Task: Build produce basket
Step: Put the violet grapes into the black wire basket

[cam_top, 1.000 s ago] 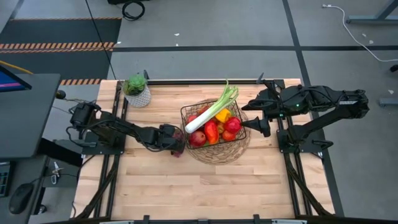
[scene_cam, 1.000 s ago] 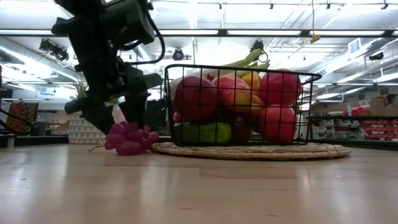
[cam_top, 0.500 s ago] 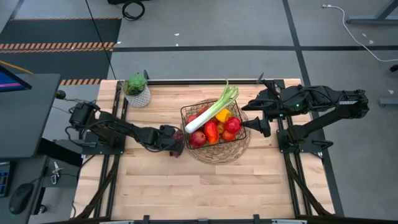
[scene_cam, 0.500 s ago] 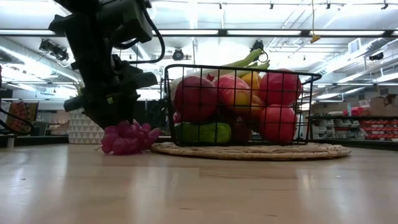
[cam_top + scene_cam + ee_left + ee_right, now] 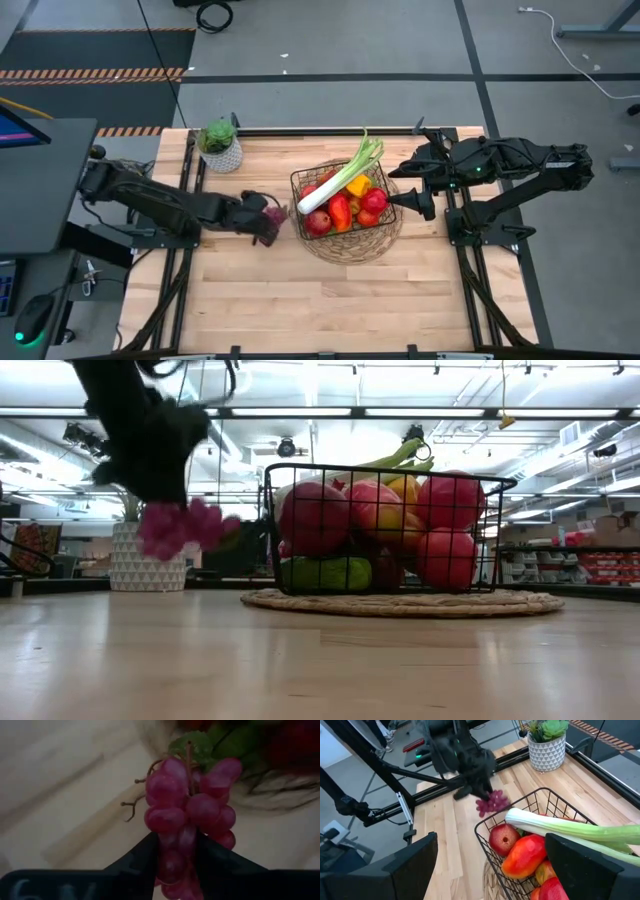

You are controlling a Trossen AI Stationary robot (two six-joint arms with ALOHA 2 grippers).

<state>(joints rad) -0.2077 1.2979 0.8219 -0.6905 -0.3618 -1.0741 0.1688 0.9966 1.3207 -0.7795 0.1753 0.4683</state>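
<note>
The dark wire basket (image 5: pixel 345 210) stands on its round wicker base at the table's middle. It holds red apples, peppers, a green piece low down and a long leek (image 5: pixel 345 178) sticking out over its far rim. A bunch of purple grapes (image 5: pixel 270 215) is in my left gripper (image 5: pixel 262 222), just left of the basket (image 5: pixel 385 530) and off the table (image 5: pixel 180 525). My right gripper (image 5: pixel 405 190) hovers open at the basket's right side, touching nothing. My left gripper pinches the grape bunch between its two fingers (image 5: pixel 145 855) at the bunch's lower berries (image 5: pixel 175 855). It comes from the table's left, pointing steeply down. The bunch is lifted clear of the table and reaches out past the fingertips toward the basket, stem and green leaf (image 5: pixel 192 745) foremost.
A green plant in a white patterned pot (image 5: pixel 220 145) stands near the table's far left corner. Bare wood lies along the whole near half of the table (image 5: pixel 320 300). Metal arm mounts run down both table sides.
My left gripper has shut on the grapes, which lay on the table beside the basket, and has risen, drawing back a little toward the table's left. The bunch has gone from resting on the wood to hanging clear at about half the basket's height.
</note>
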